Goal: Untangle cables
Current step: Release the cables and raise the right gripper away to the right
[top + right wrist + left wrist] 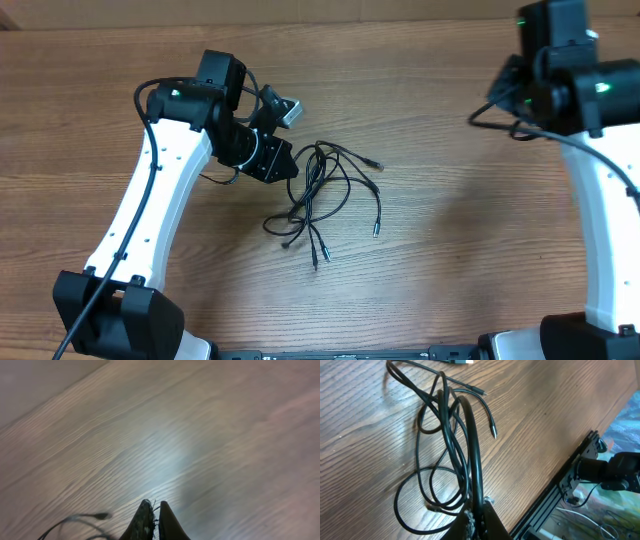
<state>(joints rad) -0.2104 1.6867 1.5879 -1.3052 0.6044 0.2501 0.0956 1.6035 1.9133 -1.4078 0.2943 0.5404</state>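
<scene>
Left claw (478, 508): you have it clenched. The cables (476, 460) lie directly ahead of its tips, a tangled bunch of loose loops on the table (365, 420). One strand rises off the wood and runs straight into the fingertips, where it appears pinched. Several plug ends fan out on the side of the bunch away from the claw. Right claw (156, 510): clenched with nothing between the fingers, tips together above the table, the bunch well apart from it.
</scene>
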